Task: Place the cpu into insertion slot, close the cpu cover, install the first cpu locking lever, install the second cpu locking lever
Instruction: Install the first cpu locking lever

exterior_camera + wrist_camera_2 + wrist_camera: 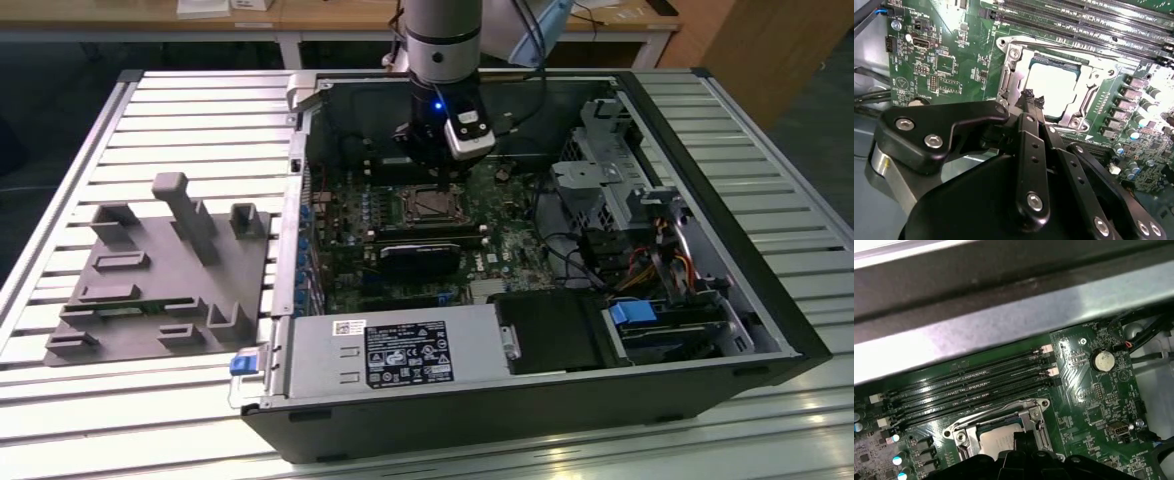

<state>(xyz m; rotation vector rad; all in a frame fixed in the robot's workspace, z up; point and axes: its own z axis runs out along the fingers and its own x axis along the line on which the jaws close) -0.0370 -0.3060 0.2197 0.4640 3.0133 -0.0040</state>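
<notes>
In the exterior view my gripper (441, 172) hangs inside the open computer case, just above the insertion slot (430, 205). The cpu (1054, 82) lies flat in the slot, its pale silver top showing through a square window. The cpu cover (1013, 75) lies down around it as a silvery frame. My gripper (1034, 97) is shut, its black fingertips (1027, 95) at the slot's rim beside the cover's edge, with nothing seen between them. A thin metal lever rod (1069, 47) runs along one side of the slot. In the first wrist view the cpu (996, 442) and cover (1031, 415) sit just beyond my gripper (1021, 440).
Long black memory slots (969, 385) run beside the socket, under the case's metal wall (1004, 315). A black block (427, 255) sits nearer the power supply (387, 355). Drive cages and cables (627, 200) fill the exterior view's right. A grey fixture (160, 270) stands outside the case.
</notes>
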